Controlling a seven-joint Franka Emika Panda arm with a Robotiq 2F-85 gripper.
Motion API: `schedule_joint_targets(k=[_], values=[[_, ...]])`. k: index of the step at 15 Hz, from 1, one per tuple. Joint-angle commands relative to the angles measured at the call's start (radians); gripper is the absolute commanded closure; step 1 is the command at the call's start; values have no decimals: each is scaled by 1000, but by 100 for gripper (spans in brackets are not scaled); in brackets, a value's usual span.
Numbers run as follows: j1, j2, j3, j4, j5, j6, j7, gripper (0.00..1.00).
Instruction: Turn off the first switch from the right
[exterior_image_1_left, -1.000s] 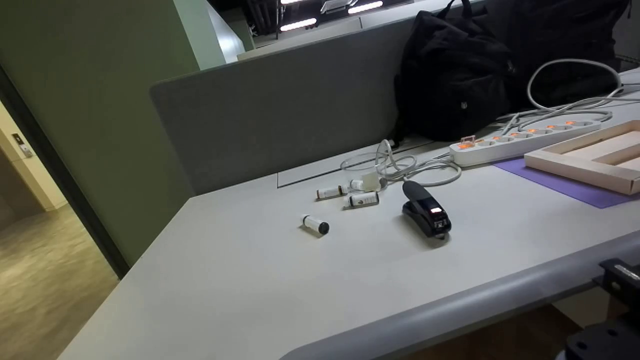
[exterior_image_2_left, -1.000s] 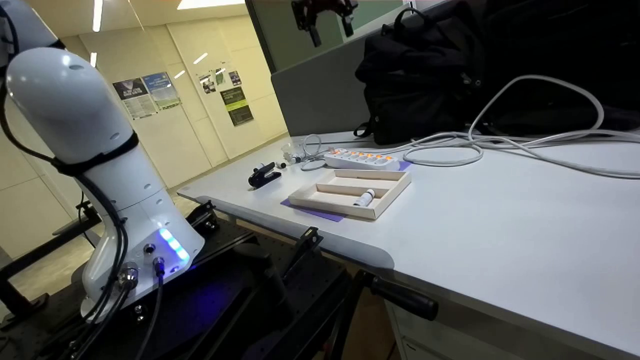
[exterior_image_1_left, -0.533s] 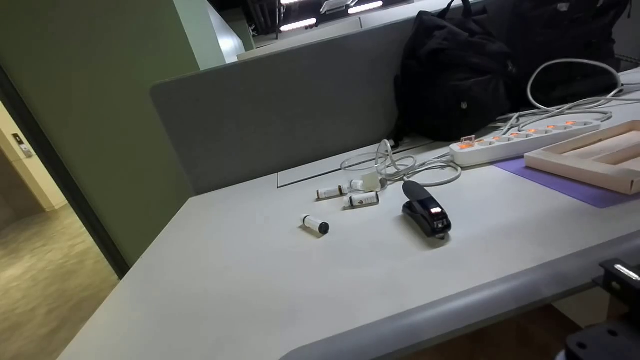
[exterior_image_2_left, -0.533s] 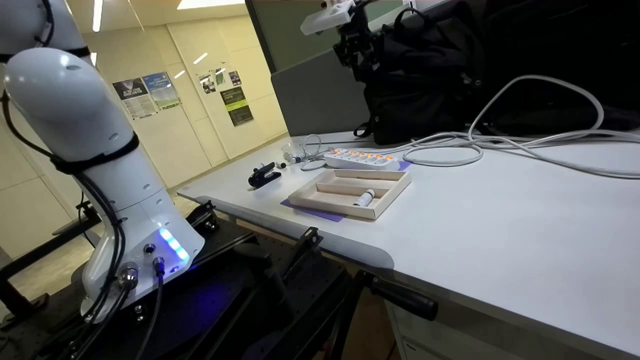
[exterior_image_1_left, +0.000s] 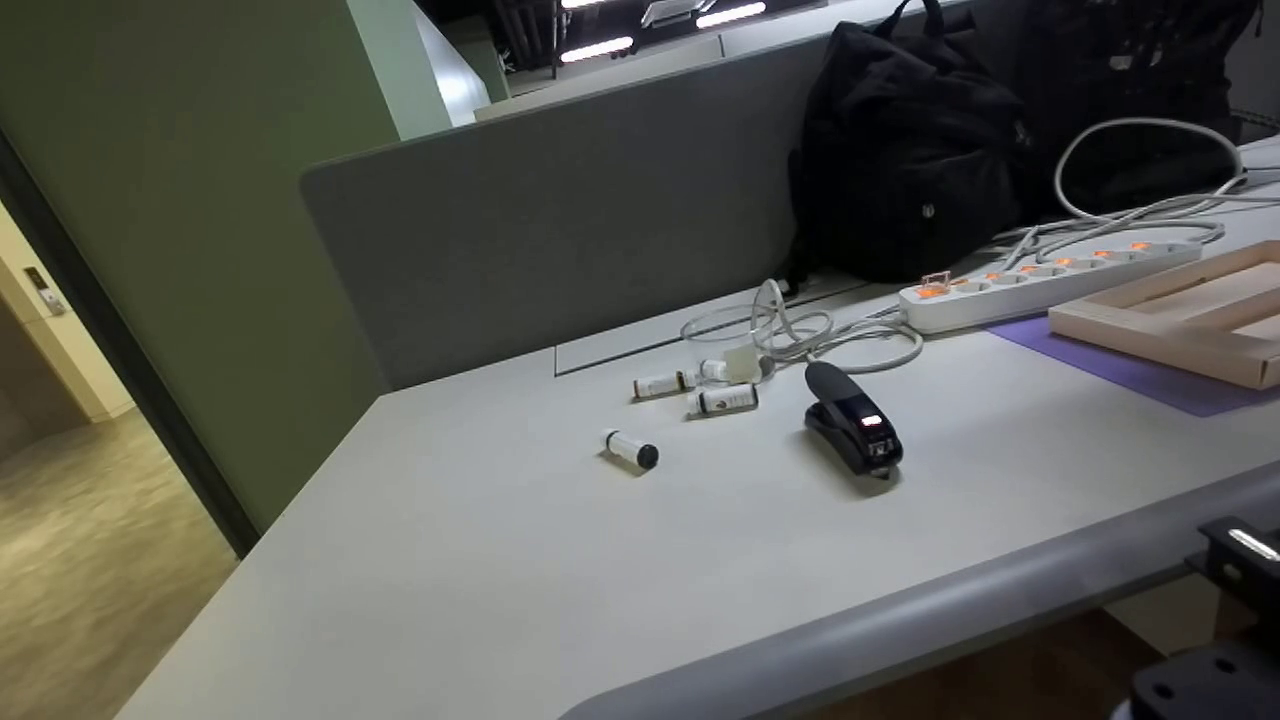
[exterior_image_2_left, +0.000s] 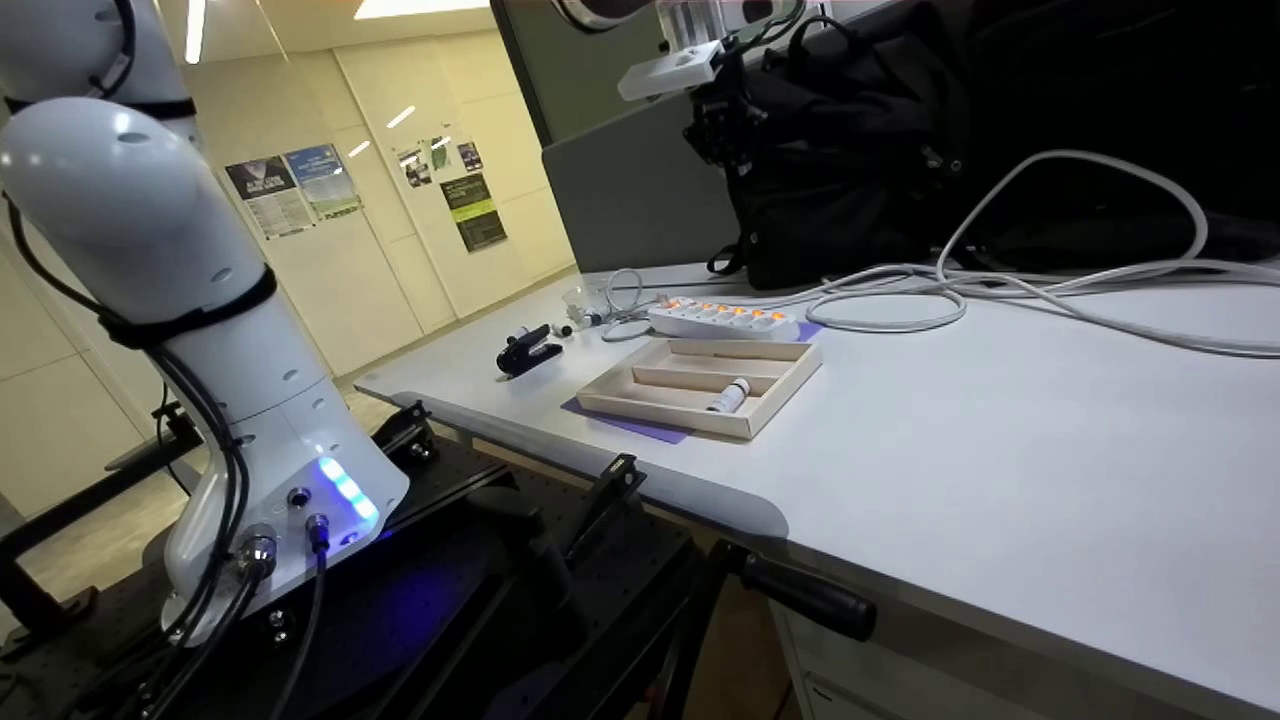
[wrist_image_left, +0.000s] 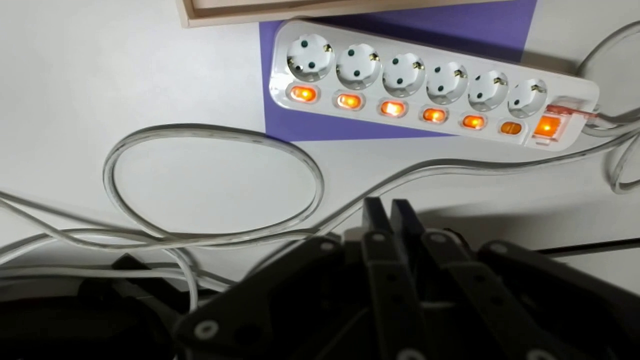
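A white power strip lies on the desk, its row of orange switches lit except a dimmer one beside the larger main switch. In both exterior views the switch at the strip's right end glows; in the wrist view, turned round, this lit switch is at the left end. My gripper hangs above the desk, apart from the strip, over a cable. Its fingers stand close together with a narrow gap and nothing between them. In an exterior view the gripper's fingertips are lost against the black backpack.
Looped white cables lie beside the strip. A wooden tray holding a white bottle rests on purple sheet in front of it. A black stapler and several small bottles lie farther along the desk.
My gripper has come down and to the right in an exterior view, to in front of the backpack. Its fingers, wide apart earlier, have drawn close together. The objects on the desk have not moved.
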Motion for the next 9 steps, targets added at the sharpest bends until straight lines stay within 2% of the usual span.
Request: schedule_joint_targets(k=[1,2,3,6,9], values=[[-35,-3,34,0,-12,0,9,89],[-35,-4,34,0,-12,0,9,97],[-36,35,38,16,-10,4,23,100],[-55,113,60,32,6,41,25,100],[-69,181,76,44,-28,71,50,100]])
